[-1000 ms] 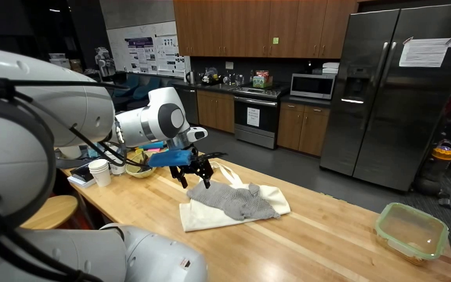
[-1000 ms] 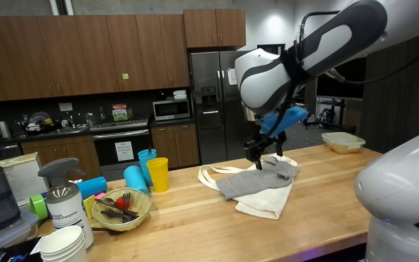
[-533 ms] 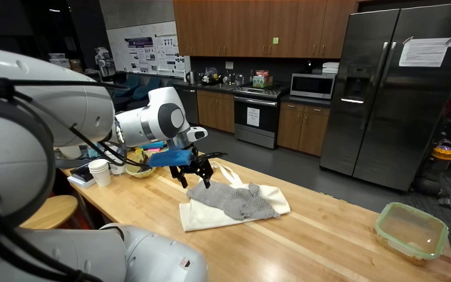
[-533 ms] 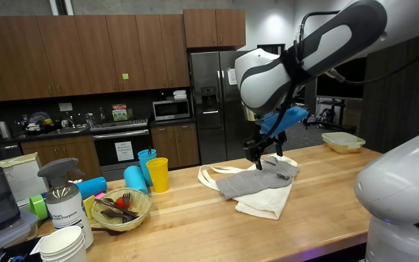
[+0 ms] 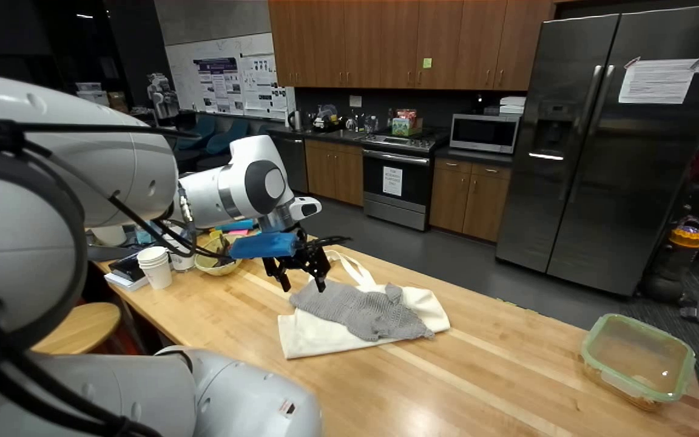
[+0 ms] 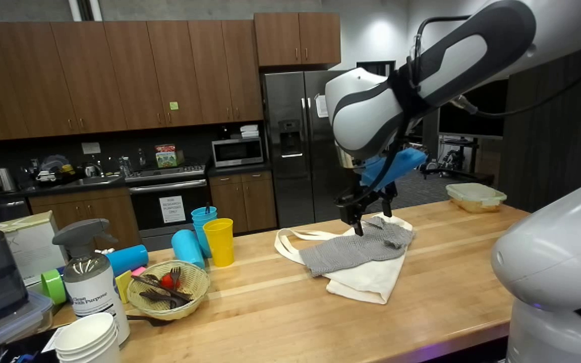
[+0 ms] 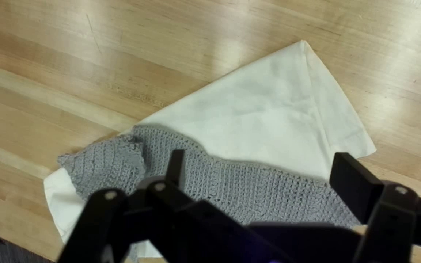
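My tabletop (image 6: 250, 327) is pale wood with lighter stripes, glossy in places. Behind it, left to right in an exterior view, I see a kettle (image 6: 4, 180), an oven (image 6: 144, 206) with a paper notice (image 6: 172, 209) on its door, a microwave (image 6: 238, 152) and a dark fridge (image 6: 285, 196), with brown cupboards (image 6: 119, 75) hanging above.

On the tabletop, again from the left, come a stack of paper cups (image 6: 89, 338), an upright spray bottle (image 6: 96, 297) and a basket (image 6: 198, 297) of dark cutlery (image 6: 165, 297). Next are a tilted blue cup (image 6: 187, 248), a stack of blue cups (image 6: 203, 227) and an upright yellow cup (image 6: 219, 242). Well apart from these lies a cream bag (image 6: 371, 282), its straps (image 6: 315, 235) reaching to the left, and on top of it a grey cloth (image 6: 353, 249), bunched up toward its right end. My claw (image 6: 372, 223) hangs above the cloth with its fingers (image 7: 356, 186) spread wide apart. Farther right, near the tabletop's far edge, stands a lidded food box (image 6: 476, 201).

My arm (image 6: 366, 116) slants across part of the fridge in an exterior view. In the wrist view, the claw's dark parts cover the lower stretch of the cloth and bag, though some of the cloth shows between my fingers.
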`<state>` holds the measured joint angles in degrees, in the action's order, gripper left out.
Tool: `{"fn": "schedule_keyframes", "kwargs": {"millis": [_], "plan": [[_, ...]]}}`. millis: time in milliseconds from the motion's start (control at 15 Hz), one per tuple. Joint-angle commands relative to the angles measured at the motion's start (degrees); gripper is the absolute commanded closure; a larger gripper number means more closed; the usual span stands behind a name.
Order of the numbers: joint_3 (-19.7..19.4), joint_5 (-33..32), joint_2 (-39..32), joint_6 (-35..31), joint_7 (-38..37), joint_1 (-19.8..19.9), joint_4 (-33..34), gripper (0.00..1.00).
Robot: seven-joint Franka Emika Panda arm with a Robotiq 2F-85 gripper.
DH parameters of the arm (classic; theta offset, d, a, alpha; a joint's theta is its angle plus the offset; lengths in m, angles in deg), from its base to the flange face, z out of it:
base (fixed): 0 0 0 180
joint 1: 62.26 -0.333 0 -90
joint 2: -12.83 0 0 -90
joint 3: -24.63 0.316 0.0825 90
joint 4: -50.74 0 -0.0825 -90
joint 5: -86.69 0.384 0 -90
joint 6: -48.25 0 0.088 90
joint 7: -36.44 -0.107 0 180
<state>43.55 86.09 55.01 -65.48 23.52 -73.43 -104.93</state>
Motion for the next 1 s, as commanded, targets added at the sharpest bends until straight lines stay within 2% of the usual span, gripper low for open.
{"fn": "schedule_keyframes", "kwargs": {"millis": [0, 467, 667, 933], "plan": [[0.6, -0.4, -2.4, -1.6, -2.4, -0.2, 1.3, 0.0], [-0.7, -0.4, -7.4, -6.4, -2.4, 1.1, 6.5, 0.0], [-1.9, -1.6, -11.3, -4.9, -1.9, 3.2, 11.4, 0.0], [-4.4, -4.6, -19.1, -0.7, -0.9, 6.8, 21.1, 0.0]]}}
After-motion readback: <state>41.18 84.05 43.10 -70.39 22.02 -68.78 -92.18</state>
